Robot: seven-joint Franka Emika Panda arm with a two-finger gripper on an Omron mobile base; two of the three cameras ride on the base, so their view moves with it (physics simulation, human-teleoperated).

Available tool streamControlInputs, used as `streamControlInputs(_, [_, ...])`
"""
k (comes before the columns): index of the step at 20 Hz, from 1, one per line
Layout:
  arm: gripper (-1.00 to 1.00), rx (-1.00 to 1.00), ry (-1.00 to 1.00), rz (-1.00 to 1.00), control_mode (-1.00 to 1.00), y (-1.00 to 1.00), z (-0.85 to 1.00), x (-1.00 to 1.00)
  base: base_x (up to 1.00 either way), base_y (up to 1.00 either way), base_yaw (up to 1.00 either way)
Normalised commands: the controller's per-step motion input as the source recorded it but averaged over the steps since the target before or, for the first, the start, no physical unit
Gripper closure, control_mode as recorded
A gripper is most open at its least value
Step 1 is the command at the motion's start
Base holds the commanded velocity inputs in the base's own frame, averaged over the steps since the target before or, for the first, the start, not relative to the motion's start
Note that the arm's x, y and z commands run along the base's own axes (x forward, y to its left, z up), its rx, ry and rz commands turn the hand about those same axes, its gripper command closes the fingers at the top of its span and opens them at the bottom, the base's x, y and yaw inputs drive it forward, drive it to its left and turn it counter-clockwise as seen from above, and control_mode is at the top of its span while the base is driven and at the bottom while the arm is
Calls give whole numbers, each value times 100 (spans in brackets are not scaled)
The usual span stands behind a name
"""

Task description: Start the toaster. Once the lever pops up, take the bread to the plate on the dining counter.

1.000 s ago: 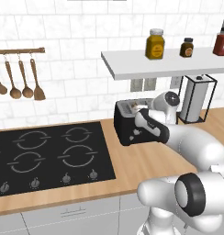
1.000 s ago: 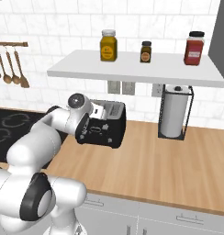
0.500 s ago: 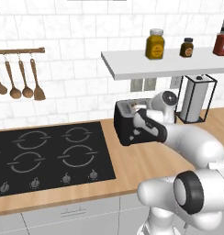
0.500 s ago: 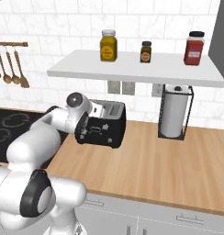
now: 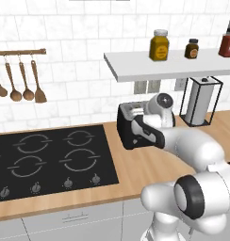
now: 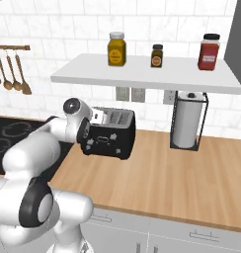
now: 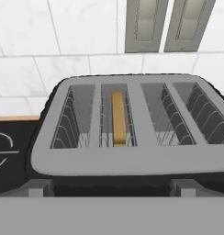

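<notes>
Left base view: wooden tabletop [image 5: 135,172] beside hob [image 5: 46,160]; toaster [image 5: 128,127] sitting at wall, arm crowding it.

Right base view: we are reaching for toaster's front; press lever straight down.

Hand view: bread [image 7: 117,117] standing in slot; end effector [image 7: 111,188] fingers apart.

no readable text, toaster [image 6: 110,141] marks too small
</notes>
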Motion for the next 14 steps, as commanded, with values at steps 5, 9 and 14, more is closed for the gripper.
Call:
streamControlInputs(5, [-100,0,0,0,-100,0,0,28,0,0,0])
streamControlInputs(9, [-100,0,0,0,-100,-4,0,24,0,0,0])
streamControlInputs(14, [-100,0,0,0,-100,-15,0,31,0,0,0])
